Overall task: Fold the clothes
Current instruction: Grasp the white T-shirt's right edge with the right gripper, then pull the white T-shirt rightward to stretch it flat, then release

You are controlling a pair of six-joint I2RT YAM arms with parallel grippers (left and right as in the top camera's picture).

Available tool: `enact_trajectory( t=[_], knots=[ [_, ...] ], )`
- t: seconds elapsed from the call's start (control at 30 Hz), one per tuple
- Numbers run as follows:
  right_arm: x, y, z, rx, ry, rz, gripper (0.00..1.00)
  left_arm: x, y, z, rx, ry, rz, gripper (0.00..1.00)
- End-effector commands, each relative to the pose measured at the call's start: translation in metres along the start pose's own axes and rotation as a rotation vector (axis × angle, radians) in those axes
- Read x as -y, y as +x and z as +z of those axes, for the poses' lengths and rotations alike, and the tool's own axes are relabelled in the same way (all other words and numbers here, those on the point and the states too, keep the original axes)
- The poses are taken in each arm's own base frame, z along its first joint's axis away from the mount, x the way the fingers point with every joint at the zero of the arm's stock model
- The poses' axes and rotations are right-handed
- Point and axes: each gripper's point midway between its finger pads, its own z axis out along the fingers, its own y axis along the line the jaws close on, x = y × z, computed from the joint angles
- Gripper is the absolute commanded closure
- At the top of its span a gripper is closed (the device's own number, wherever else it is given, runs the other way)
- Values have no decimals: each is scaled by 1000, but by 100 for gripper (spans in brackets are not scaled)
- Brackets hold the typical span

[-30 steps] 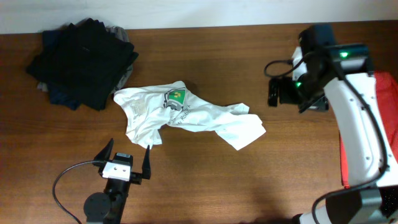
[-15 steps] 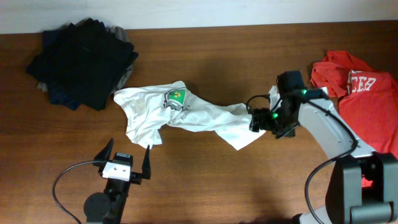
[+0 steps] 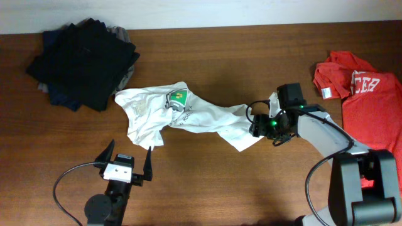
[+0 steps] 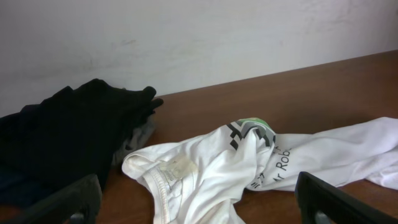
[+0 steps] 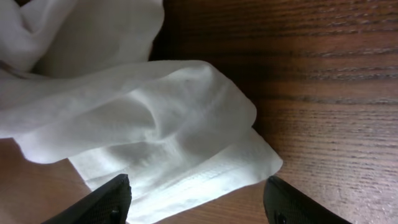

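Note:
The clothes are a white T-shirt (image 3: 195, 119) lying crumpled across the middle of the table, its green-and-yellow badge (image 3: 178, 97) facing up. My right gripper (image 3: 256, 125) is low at the shirt's right end. In the right wrist view its fingers (image 5: 106, 200) stand apart on either side of the sleeve hem (image 5: 205, 168), with my right gripper (image 5: 199, 202) open around it. My left gripper (image 3: 130, 152) rests open near the front edge, just short of the shirt's collar end (image 4: 186, 174). Nothing is between the jaws of my left gripper (image 4: 199, 205).
A pile of black and dark garments (image 3: 85, 59) sits at the back left, also seen in the left wrist view as a dark heap (image 4: 62, 137). A red T-shirt with white lettering (image 3: 370, 107) lies at the right edge. A wall runs behind the table.
My right arm swung from the back right down to the white shirt's right sleeve, uncovering the red T-shirt. Its jaws have narrowed. The left arm has not moved.

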Motion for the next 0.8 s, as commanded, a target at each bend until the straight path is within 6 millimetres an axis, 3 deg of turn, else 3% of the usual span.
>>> enact_trajectory(
  t=[0.0, 0.2, 0.23, 0.27, 0.37, 0.4, 0.5, 0.63, 0.73, 0.77],
  knots=[
    [4, 5, 11, -31, 4, 17, 28, 1, 1, 0, 0, 4, 16, 1],
    [15, 9, 28, -60, 38, 52, 27, 1, 1, 0, 0, 4, 16, 1],
    [15, 8, 29, -58, 37, 51, 31, 1, 1, 0, 0, 4, 16, 1],
    [15, 7, 29, -54, 36, 50, 38, 1, 1, 0, 0, 4, 16, 1],
    [14, 5, 29, -47, 34, 60, 86, 1, 1, 0, 0, 4, 16, 1],
    [14, 4, 29, -44, 34, 70, 96, 1, 1, 0, 0, 4, 16, 1],
    [12, -7, 23, -26, 31, 74, 96, 1, 1, 0, 0, 4, 16, 1],
    [20, -41, -20, 10, 112, 111, 96, 1, 1, 0, 0, 4, 16, 1],
    [41, -71, -75, 58, 255, 154, 96, 1, 1, 0, 0, 4, 16, 1],
    [55, -85, -111, 93, 348, 180, 96, 1, 1, 0, 0, 4, 16, 1]
  ],
)
